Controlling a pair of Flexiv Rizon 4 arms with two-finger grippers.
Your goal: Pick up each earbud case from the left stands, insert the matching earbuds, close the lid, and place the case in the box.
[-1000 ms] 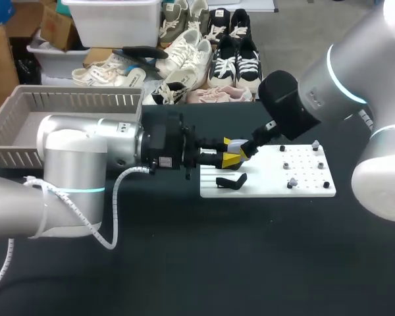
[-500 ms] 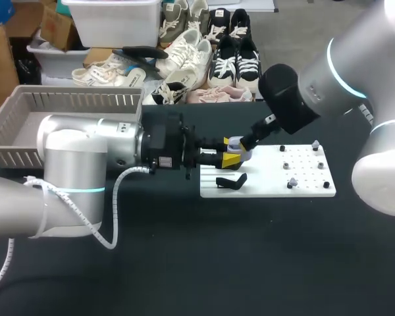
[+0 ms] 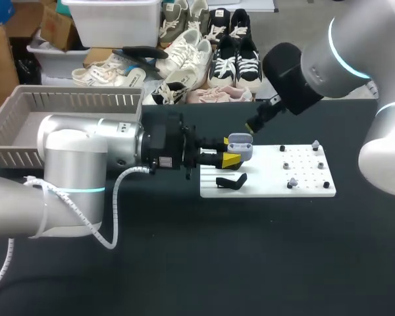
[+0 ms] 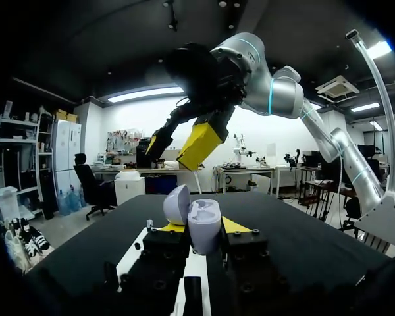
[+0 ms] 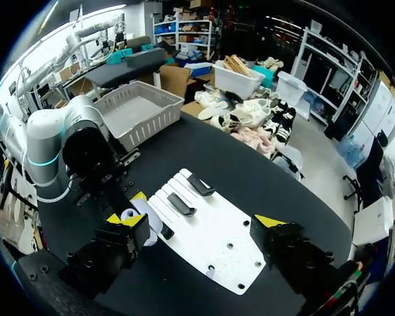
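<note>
At the left the grey basket (image 3: 66,105) stands ready for finished cases. The left hand (image 3: 229,151) clamps the lilac earbud case (image 3: 241,146) over the white board (image 3: 309,187), lid up for loading. The right hand (image 3: 258,122) hovers above, fingers spread wide, seemingly empty.

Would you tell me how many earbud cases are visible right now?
1. The earbud case sits lid-open in the left hand, at the white board's left end. Others may be hidden behind that hand.
</note>
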